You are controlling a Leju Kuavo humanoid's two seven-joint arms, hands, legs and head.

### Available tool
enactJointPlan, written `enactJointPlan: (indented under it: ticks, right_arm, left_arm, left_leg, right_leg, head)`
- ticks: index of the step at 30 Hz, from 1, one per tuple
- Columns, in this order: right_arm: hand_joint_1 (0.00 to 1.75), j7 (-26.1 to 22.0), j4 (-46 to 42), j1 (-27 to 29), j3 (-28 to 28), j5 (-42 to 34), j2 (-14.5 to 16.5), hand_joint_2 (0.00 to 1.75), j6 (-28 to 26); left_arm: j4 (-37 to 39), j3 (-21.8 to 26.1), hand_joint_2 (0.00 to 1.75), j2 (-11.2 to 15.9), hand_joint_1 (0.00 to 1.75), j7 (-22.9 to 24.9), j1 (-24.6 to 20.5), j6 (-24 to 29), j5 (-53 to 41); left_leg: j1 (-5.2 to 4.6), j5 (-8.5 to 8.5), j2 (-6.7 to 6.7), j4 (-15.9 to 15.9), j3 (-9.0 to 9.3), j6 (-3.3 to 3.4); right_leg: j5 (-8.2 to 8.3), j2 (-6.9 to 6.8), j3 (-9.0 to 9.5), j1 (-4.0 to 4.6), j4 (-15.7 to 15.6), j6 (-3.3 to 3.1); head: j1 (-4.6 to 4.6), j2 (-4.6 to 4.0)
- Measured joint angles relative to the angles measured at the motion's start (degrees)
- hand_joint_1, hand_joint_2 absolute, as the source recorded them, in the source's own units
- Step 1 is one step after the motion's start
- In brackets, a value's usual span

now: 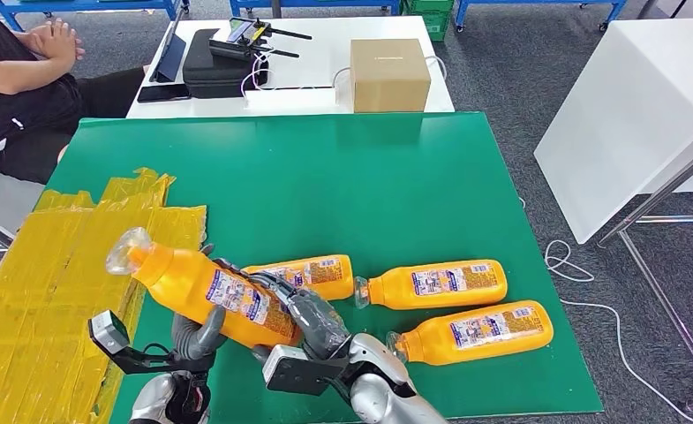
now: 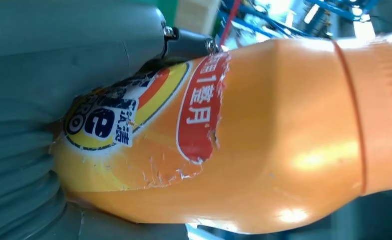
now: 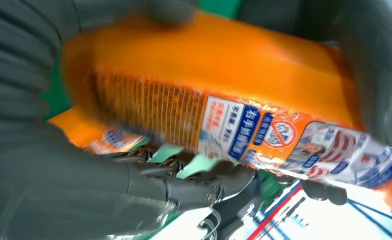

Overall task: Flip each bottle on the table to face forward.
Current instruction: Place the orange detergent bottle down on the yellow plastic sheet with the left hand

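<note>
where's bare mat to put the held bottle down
The green mat is bare between the cardboard box and the three lying bottles. The near edge is crowded by those bottles and both hands; yellow sheets cover the left.

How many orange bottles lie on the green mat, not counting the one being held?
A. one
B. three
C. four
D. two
B: three bottles lie on the mat, while both hands hold a fourth bottle above it.

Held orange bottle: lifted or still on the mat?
Lifted. Both hands, left and right, hold the orange plastic bottle tilted above the green mat.
</note>
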Motion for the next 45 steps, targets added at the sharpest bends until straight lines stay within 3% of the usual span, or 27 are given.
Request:
enactJointPlan:
  ticks: [4, 28, 32, 35, 38, 42, 43, 45]
  right_arm:
    - [0.0, 1.54, 0.02, -0.09, -1.05, 1.38, -0.3, 1.75, -1.65]
    - [0.0, 1.82, 0.08, -0.12, -1.9, 1.77, -0.38, 1.75, -1.8]
    - [0.0, 2.37, 0.15, -0.14, -2.12, 2.17, -0.38, 0.0, -2.2]
    - [0.0, 2.96, 0.42, -0.37, -3.12, 2.3, -0.51, 0.0, -2.79]
    - [0.0, 3.04, 0.8, -0.72, -4.38, 2.59, -0.79, 0.0, -3.08]
    - [0.0, 4.2, 1.57, -1.14, -5.58, 3.4, -1.32, 1.75, -3.17]
    - [0.0, 5.4, 2.1, -1.54, -5.68, 3.64, -1.48, 1.75, -2.81]
    - [0.0, 7.68, 4.17, -2.99, -5.71, 3.69, -1.77, 1.75, -2.03]
  left_arm:
    - [-0.61, 1.88, 1.75, 1.4, 1.75, -1.14, -0.05, 3.84, -4.84]
    - [-1.19, 3.55, 1.75, 2.41, 1.75, -1.26, -0.06, 4.47, -5.7]
    - [-1.31, 3.95, 1.75, 2.63, 1.75, -1.6, -0.12, 9.6, -10.51]
    - [-1.36, 6.03, 1.75, 3.87, 1.75, -2.03, -0.62, 14.37, -13.97]
    - [-1.42, 10.28, 1.75, 6.22, 1.75, -2.91, -1.59, 14.55, -14.21]
    - [-1.81, 16.53, 1.75, 9.98, 1.75, -2.02, -3.05, 17.63, -19.94]
    - [-1.49, 17.68, 1.75, 11.26, 1.75, -0.04, -3.88, 21.13, -24.42]
    - [0.92, 19.05, 1.75, 14.46, 1.75, 5.46, -6.67, 34.32, -40.82]
  left_leg:
    - [0.0, 0.0, 0.0, 0.0, 0.01, 0.0]
    - [0.0, 0.01, 0.0, 0.0, 0.0, -0.01]
    - [0.01, 0.01, 0.0, 0.0, 0.0, -0.01]
    - [0.02, 0.02, 0.0, 0.0, 0.0, -0.02]
    - [0.04, 0.04, 0.01, 0.0, 0.02, -0.04]
    - [0.1, 0.07, 0.01, -0.01, 0.01, -0.1]
    - [0.11, 0.1, -0.01, -0.01, 0.01, -0.14]
    - [0.14, 0.16, -0.06, -0.01, -0.02, -0.23]
  right_leg:
    - [0.0, 0.0, 0.0, 0.01, 0.0, 0.0]
    - [0.0, 0.0, 0.0, 0.01, 0.01, 0.0]
    - [0.0, 0.0, 0.0, 0.0, 0.01, 0.0]
    - [0.0, 0.01, 0.0, 0.01, 0.02, 0.0]
    - [0.0, 0.03, 0.0, 0.05, 0.04, -0.01]
    - [0.0, 0.03, -0.01, 0.15, 0.05, -0.01]
    - [0.0, 0.02, -0.02, 0.17, 0.05, -0.02]
    - [0.03, 0.01, -0.04, 0.21, 0.06, -0.05]
  head:
    - [0.0, 0.0]
    - [0.0, 0.0]
    - [0.0, 0.0]
    - [0.02, 0.0]
    - [0.01, 0.0]
    - [0.01, 0.0]
    - [0.01, 0.0]
    - [0.03, 0.0]
